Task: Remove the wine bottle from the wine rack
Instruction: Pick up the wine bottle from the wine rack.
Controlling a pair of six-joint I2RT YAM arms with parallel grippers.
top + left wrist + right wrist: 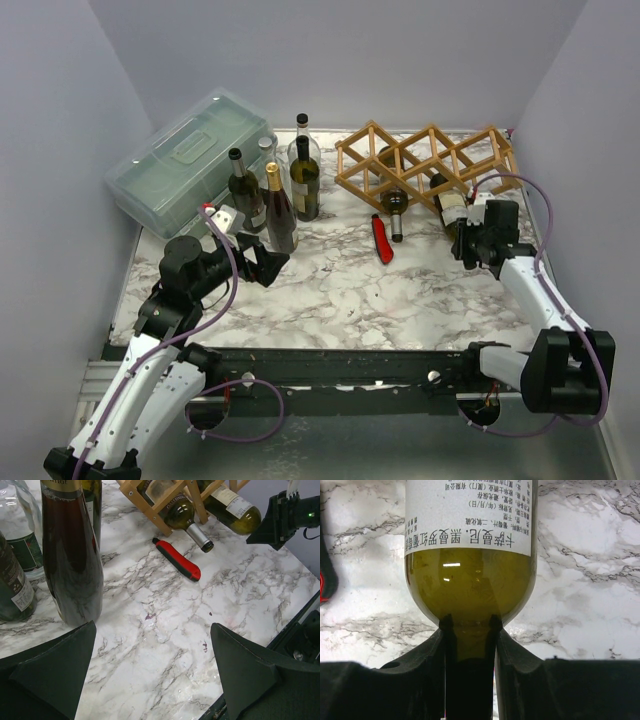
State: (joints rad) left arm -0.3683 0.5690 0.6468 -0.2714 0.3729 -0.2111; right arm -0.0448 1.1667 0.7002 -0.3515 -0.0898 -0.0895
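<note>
Wine bottle (470, 580), one of two lying in the wine rack (420, 150), has its neck pinched by the right gripper (468, 630); white label (470, 515), Chinese print. Five bottles (279, 205) stand apart. Left gripper (152, 630) gapes empty.

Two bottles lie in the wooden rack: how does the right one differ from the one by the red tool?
The right bottle has its neck clamped in the right hand; the left bottle is untouched, its silver-capped neck free. The right bottle shows a white label and olive-green glass; the left bottle's glass looks darker. Both lie in the wine rack, necks toward the arms.
</note>
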